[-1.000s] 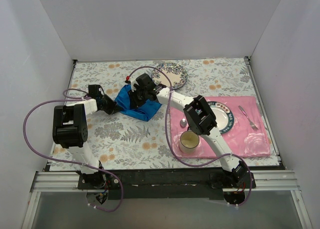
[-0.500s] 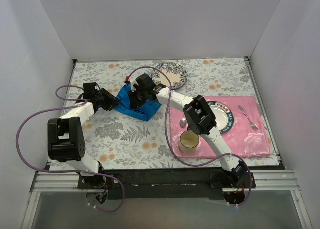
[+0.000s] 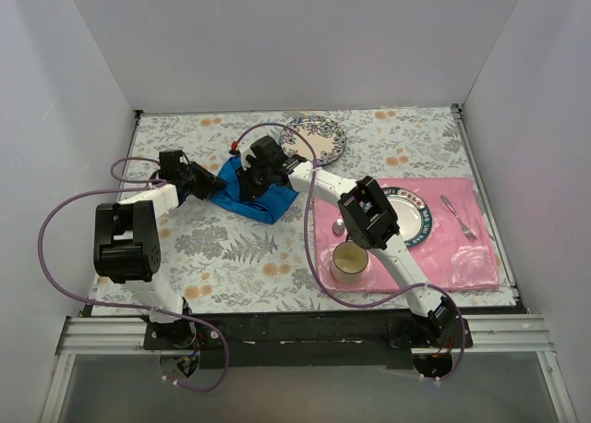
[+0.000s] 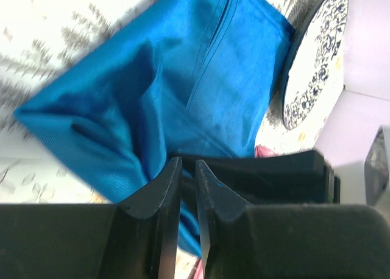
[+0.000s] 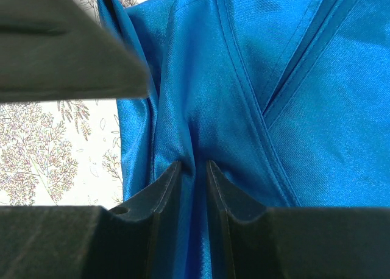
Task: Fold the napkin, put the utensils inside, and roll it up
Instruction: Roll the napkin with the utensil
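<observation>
on floral tablecloth (image 3: 231, 252), left of centre: 1 blue napkin (image 3: 261, 204), crumpled; left gripper (image 4: 184, 169) empty just above it, right gripper (image 5: 190, 169) clamped on a middle fold.

Plain white walls (image 3: 295, 44) on three sides, floral tablecloth (image 3: 231, 257) across the table, black rail (image 3: 295, 329) along near edge, even light

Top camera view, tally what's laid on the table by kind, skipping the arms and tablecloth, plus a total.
Plates: 2, floral plate and teal-rimmed plate
Cups: 1, pale cup
Utensils in sight: 2, fork and what looks like a spoon
Cloths: 2, blue napkin and pink placemat
Total: 7
</observation>
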Motion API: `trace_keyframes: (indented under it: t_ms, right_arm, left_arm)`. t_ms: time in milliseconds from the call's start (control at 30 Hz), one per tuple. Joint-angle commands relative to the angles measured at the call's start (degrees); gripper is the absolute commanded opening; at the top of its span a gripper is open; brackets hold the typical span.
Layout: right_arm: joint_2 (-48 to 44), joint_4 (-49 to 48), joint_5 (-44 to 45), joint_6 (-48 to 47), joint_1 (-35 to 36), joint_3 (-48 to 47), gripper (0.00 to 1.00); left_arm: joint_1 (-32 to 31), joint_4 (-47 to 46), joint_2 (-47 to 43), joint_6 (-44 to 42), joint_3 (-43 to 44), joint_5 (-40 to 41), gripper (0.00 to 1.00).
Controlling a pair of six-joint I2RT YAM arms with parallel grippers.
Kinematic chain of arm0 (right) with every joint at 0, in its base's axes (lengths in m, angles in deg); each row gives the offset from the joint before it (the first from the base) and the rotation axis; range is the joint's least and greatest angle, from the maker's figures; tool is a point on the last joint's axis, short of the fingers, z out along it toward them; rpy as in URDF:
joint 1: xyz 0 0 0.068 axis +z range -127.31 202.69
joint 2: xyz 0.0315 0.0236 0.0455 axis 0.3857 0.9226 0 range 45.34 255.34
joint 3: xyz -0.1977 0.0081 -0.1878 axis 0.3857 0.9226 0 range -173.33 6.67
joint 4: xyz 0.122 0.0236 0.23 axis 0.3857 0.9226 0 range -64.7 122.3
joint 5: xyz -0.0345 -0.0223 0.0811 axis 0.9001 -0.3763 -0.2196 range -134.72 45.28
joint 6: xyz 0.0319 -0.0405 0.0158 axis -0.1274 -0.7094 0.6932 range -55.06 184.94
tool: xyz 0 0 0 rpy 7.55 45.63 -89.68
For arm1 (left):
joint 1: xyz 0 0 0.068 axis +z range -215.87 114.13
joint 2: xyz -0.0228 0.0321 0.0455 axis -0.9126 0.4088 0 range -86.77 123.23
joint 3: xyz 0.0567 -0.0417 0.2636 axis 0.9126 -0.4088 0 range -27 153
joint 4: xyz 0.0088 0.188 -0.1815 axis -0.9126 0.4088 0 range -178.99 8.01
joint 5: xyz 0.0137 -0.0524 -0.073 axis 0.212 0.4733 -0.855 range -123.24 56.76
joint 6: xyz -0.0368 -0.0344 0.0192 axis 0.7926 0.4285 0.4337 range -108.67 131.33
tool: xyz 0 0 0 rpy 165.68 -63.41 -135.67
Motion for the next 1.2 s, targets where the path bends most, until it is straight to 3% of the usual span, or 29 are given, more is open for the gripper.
trace_keyframes:
  t_ms: [0, 167, 333, 600, 700, 933, 1167]
  right_arm:
    - [0.29, 0.22, -0.64, -1.21, 0.13, -2.12, 0.30]
    - [0.03, 0.84, -0.47, -1.65, 0.13, -2.21, 0.30]
    - [-0.15, 0.93, -0.29, -1.91, 0.13, -2.56, 0.30]
    - [0.03, 1.63, 0.24, -2.53, 0.04, -3.44, 0.30]
    - [0.29, 1.72, 0.15, -2.27, 0.13, -3.53, 0.30]
    - [-0.24, 2.07, 0.23, -2.62, 0.04, -3.88, 0.30]
    - [-0.41, 2.51, 0.50, -2.97, 0.04, -4.40, 0.31]
  left_arm:
    - [-0.57, -2.86, 4.13, 1.28, 5.03, -0.36, 0.14]
    - [-0.65, 10.12, 10.29, -2.39, 11.43, 6.48, 0.11]
    - [-0.65, 17.09, 13.46, -6.10, 16.36, 9.05, 0.08]
    - [-2.24, 17.80, 3.37, -8.74, 19.97, 14.06, 0.16]
    - [-2.24, 18.24, -0.84, -6.99, 17.96, 11.78, 0.16]
    - [-4.35, 14.38, -7.71, -4.26, 3.82, 2.56, 0.07]
    - [-5.05, 9.19, -4.56, -2.85, 0.46, -1.41, 0.02]
